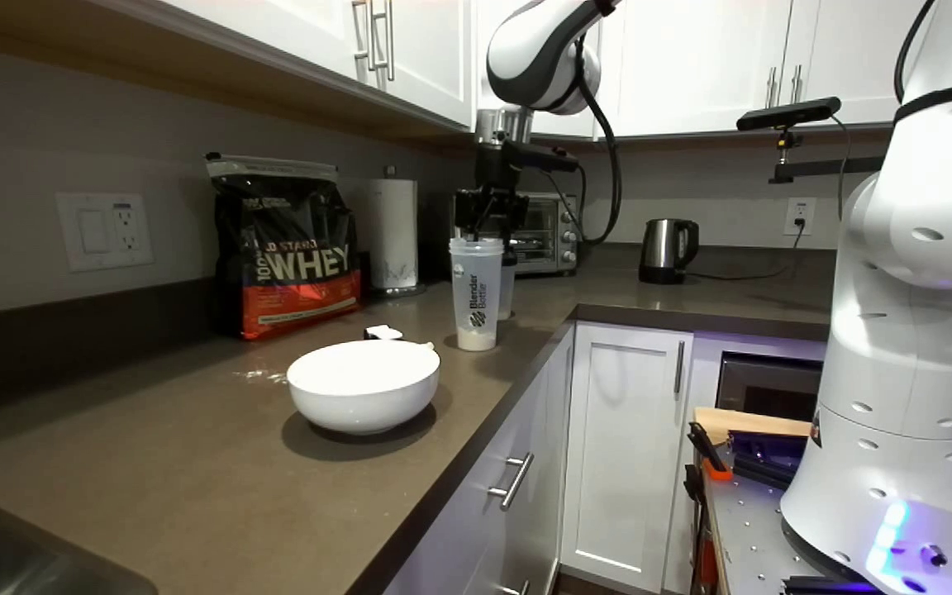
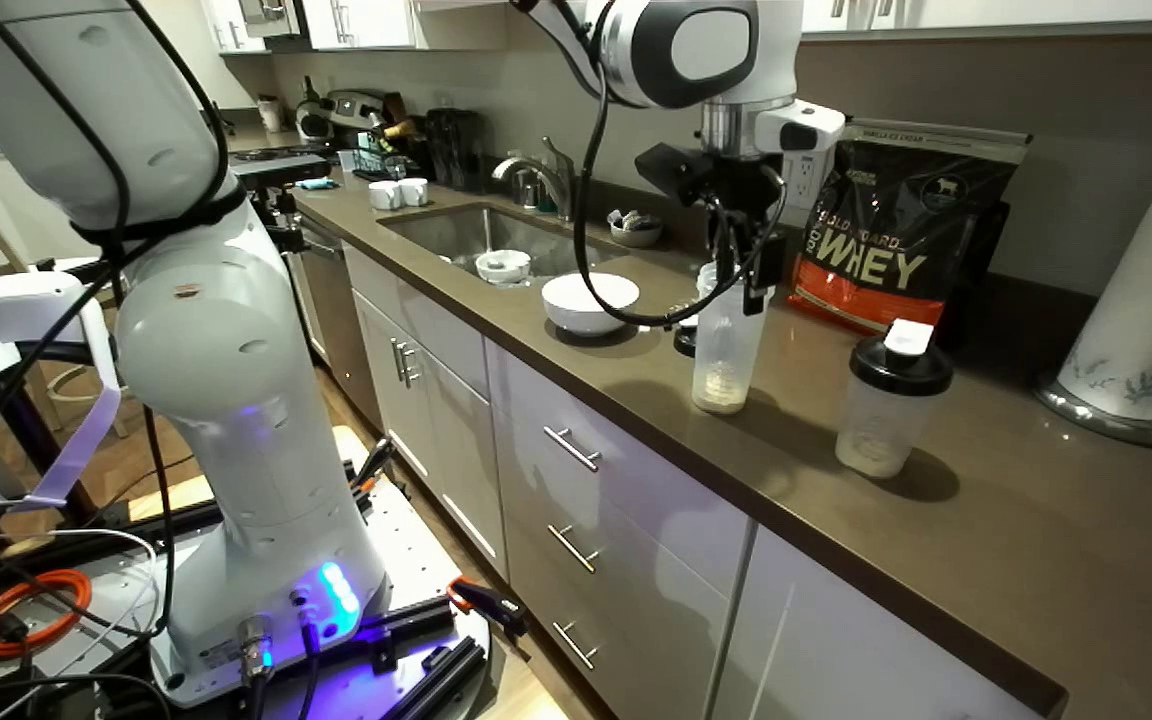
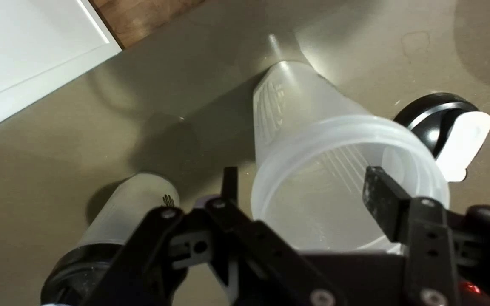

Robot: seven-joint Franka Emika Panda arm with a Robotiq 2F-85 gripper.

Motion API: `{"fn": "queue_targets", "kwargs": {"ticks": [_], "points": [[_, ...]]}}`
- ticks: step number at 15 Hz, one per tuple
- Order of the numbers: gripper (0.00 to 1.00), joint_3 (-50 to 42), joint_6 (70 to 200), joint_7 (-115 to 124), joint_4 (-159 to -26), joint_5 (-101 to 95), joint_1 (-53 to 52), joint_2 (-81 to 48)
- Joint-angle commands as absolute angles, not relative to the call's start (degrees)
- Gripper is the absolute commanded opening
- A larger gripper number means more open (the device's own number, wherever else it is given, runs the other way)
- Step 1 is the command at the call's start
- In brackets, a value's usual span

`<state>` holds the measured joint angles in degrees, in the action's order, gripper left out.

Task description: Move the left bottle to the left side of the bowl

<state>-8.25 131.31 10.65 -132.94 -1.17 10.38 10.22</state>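
Note:
The left bottle is a tall translucent shaker with a dark logo and pale powder at its bottom. It stands upright and open-topped on the counter in both exterior views. The wrist view looks down at its wall and mouth. My gripper is open, pointing down at the rim. One finger shows outside the rim, the other over the mouth; contact cannot be told. It also shows in both exterior views. The white bowl sits apart from the bottle, out of the wrist view.
A second shaker with a black lid stands nearby. A loose black lid with a white flap lies by the bottle. A whey bag, paper towel roll and sink are around. The counter edge is close.

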Motion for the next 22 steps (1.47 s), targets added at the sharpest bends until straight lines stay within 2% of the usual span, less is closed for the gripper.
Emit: {"fn": "queue_targets", "kwargs": {"ticks": [1,2,6,8,9,12,13,16,17,19,21,22], "points": [[0.8,-8.5,131.9,9.9,-132.4,-1.2,10.4,9.5],[0.82,-8.6,131.9,9.8,-132.4,-1.2,10.5,9.6],[0.77,-9.1,131.9,9.9,-132.4,-1.8,10.9,9.7],[0.68,-9.4,131.9,9.9,-132.5,-2.0,11.0,9.7],[0.54,-9.6,131.9,9.9,-132.5,-2.0,11.0,9.7],[0.41,-9.8,132.0,9.9,-132.5,-1.9,11.0,9.7],[0.41,-9.8,132.0,9.9,-132.5,-1.8,10.9,9.6],[0.17,-9.7,132.0,10.0,-132.4,-1.8,10.8,9.6],[0.18,-9.6,132.0,10.0,-132.4,-2.0,10.7,9.6],[0.03,-9.4,131.9,10.2,-132.5,-2.4,10.7,9.7],[0.01,-9.2,131.8,10.3,-132.5,-2.6,10.6,9.8],[0.04,-9.2,131.7,10.3,-132.5,-2.7,10.6,9.8]]}}
